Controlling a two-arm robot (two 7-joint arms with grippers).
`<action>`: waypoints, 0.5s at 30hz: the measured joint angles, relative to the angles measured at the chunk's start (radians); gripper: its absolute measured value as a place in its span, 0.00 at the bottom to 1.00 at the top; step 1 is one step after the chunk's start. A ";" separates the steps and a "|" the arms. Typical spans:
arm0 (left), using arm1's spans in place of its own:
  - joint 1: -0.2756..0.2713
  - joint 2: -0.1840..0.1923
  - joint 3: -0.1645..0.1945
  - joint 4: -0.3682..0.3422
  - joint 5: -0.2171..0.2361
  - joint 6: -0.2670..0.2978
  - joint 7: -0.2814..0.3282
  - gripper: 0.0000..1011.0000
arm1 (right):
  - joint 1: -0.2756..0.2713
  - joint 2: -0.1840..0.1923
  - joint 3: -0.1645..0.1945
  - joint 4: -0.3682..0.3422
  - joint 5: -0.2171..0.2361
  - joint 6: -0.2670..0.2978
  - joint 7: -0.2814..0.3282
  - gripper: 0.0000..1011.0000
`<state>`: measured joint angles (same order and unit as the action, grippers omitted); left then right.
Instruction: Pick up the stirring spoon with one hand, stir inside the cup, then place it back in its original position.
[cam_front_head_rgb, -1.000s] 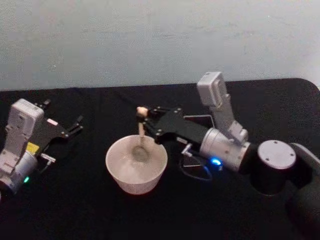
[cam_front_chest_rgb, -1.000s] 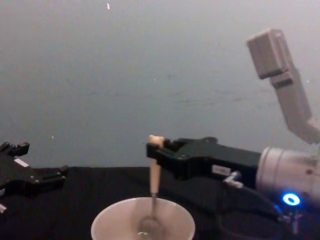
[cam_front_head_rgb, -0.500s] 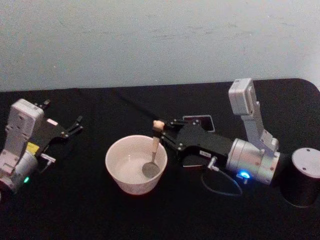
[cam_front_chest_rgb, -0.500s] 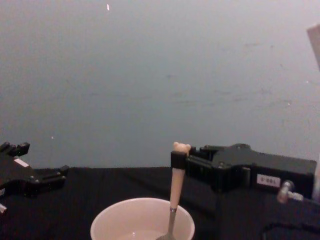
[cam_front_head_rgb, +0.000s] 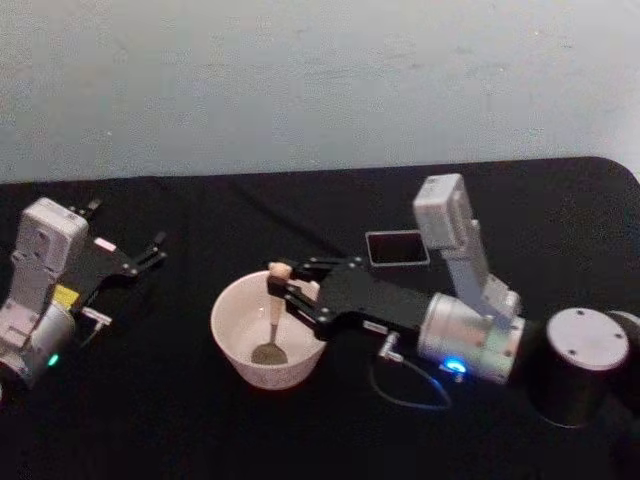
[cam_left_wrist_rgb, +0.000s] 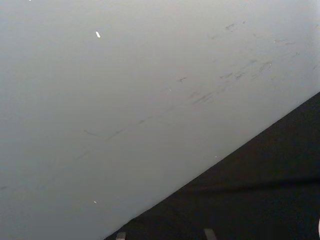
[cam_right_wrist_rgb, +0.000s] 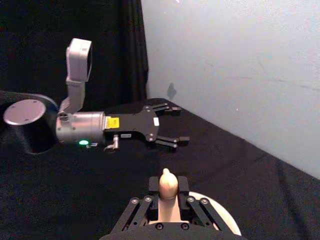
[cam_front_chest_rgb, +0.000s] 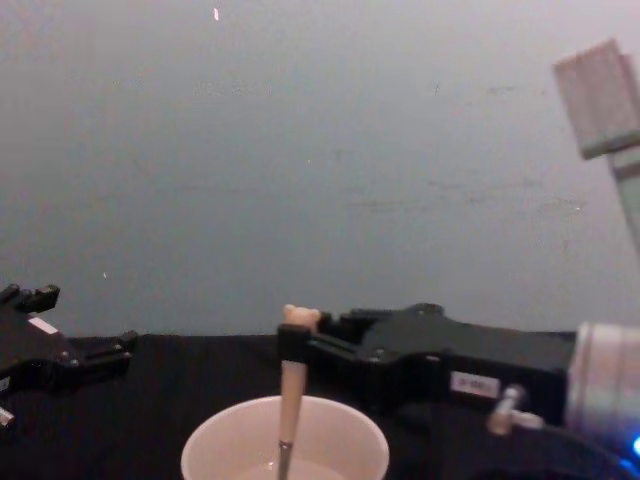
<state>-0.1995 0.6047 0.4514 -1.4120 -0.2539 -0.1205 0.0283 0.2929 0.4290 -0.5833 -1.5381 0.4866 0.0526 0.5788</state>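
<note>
Your black table (cam_front_head_rgb: 180, 430) runs back to a pale wall (cam_front_head_rgb: 300, 80). You have two containers on it: the cup (cam_front_head_rgb: 252, 370) near the middle, and the dark square holder (cam_front_head_rgb: 397, 248) just behind it and to its right, open top upward. Look into the cup and you see the stirring spoon (cam_front_head_rgb: 274, 312) standing nearly upright, its metal bowl down in the cup's bottom. Whether any liquid lies there you cannot tell. Your right gripper (cam_front_head_rgb: 284, 290) reaches in from the right over the cup's rim, fingers clamped on the beige handle just under the bear head, which pokes up above them (the right wrist view shows that head sitting between the two fingers). The holder stands apart from the spoon, beyond the gripper's black body, with no contact between them. Your left gripper (cam_front_head_rgb: 128, 232) is parked at the table's left side, well away from the cup, with its fingers spread apart and nothing between them.
</note>
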 joint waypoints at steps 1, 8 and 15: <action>0.000 0.000 0.000 0.000 0.000 0.000 0.000 0.99 | 0.008 -0.014 -0.008 0.010 -0.012 -0.002 -0.014 0.22; 0.000 0.000 0.000 0.000 0.000 0.000 0.000 0.99 | 0.051 -0.078 -0.025 0.075 -0.066 -0.004 -0.068 0.22; 0.000 0.000 0.000 0.000 0.000 0.000 0.000 0.99 | 0.090 -0.121 -0.009 0.141 -0.093 -0.003 -0.100 0.22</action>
<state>-0.1996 0.6047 0.4514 -1.4120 -0.2539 -0.1205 0.0283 0.3826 0.3075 -0.5926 -1.3975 0.3941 0.0499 0.4792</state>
